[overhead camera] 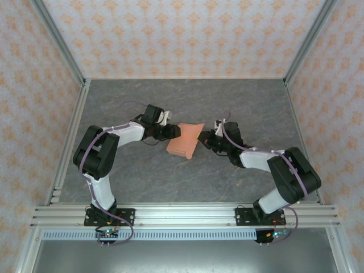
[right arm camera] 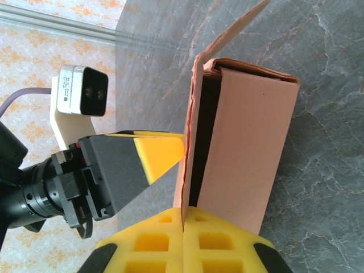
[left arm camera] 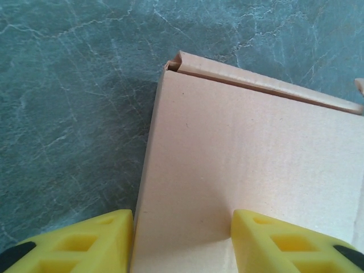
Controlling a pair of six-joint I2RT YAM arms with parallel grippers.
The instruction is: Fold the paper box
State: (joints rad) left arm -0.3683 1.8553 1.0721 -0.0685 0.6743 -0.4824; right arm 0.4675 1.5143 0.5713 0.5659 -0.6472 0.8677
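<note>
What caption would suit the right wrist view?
Right gripper shut on a flap of the orange paper box, over the grey table.

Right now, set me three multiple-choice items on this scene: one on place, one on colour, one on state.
1. Where is the paper box? A) at the back wall B) between the grippers C) on the front rail
2. What colour is it? A) salmon-orange B) blue C) green
3. How is the right gripper? A) wide open B) half open C) shut on a box panel
Key: B, it lies between left gripper and right gripper; A, its card is salmon-orange; C, it pinches a thin panel.
</note>
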